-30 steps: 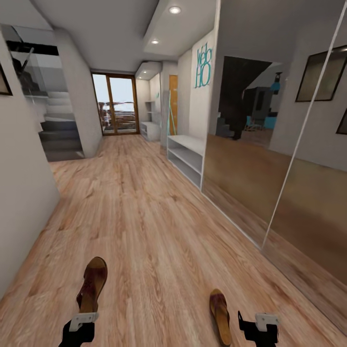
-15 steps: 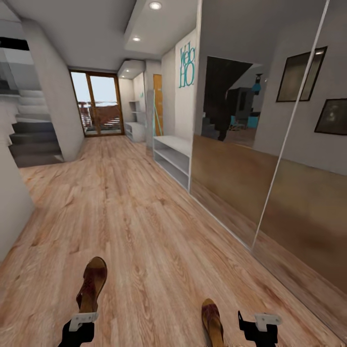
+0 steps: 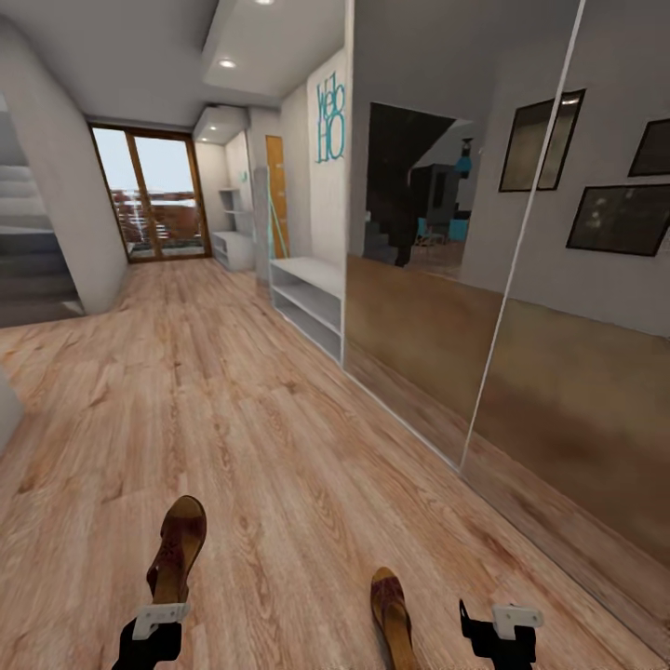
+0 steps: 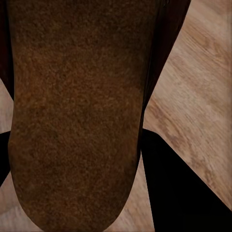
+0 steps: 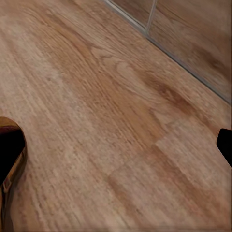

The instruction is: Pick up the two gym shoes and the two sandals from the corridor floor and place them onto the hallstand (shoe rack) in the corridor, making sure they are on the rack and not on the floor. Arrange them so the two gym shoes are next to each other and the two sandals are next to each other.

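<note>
Left hand holds 1 sandal; right hand spread wide beside another sandal on floor.

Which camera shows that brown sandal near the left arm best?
The head view: the sandal shows whole above the left end effector. The left wrist view gives just a close-up of its brown surface.

Home corridor — plank floor, mirrored wardrobe, stairs.
</note>
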Robot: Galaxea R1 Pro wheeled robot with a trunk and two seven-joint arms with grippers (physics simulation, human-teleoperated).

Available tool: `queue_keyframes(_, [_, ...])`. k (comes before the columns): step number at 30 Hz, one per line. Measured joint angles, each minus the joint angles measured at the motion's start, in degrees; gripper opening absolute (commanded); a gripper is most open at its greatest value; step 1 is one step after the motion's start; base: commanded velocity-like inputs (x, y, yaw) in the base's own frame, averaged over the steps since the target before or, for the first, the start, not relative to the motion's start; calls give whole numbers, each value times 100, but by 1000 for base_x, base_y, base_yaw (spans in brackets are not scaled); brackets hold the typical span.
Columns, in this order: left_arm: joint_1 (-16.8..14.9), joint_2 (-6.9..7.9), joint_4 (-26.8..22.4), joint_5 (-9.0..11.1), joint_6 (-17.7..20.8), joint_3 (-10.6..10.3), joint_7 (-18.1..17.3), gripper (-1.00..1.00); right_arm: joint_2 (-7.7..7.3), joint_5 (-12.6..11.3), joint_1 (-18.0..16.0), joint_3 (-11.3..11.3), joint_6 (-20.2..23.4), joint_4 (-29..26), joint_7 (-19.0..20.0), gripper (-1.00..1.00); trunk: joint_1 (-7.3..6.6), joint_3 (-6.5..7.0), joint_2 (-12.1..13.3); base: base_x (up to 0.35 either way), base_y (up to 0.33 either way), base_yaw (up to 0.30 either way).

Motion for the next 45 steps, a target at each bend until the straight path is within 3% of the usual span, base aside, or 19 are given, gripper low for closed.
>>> queue_keyframes(21, [-116, -34, -74, 23, 149, 5, 7, -100, 2, 14, 0, 10, 0, -15, 13, 100, 0, -35, 0, 0, 0, -7])
queue_keyframes(28, [-789, -74, -138, 28, 880, 3, 12, -100, 11, 17, -7, 3, 64, -129, 22, 100, 0, -34, 0, 0, 0, 0])
queue_keyframes(32, [-1188, -77, -148, 31, 1359, 9, 15, -100, 20, 17, -9, 7, 338, -342, 15, 100, 0, -34, 0, 0, 0, 0])
queue_keyframes(36, [-1491, -98, -161, 34, 1646, 7, 28, -100, 41, 16, -10, 7, 1069, -733, 27, 100, 0, -34, 0, 0, 0, 0])
queue_keyframes(39, [-1565, -131, -184, 23, 1698, -12, 51, -100, 67, 17, -9, 18, 1540, -927, 28, 100, 0, -35, 0, 0, 0, 0])
queue_keyframes(45, [-1615, -251, -228, 0, 1731, -54, 95, -100, 96, 18, -9, 34, 1872, -1013, 32, 100, 0, -35, 0, 0, 0, 0])
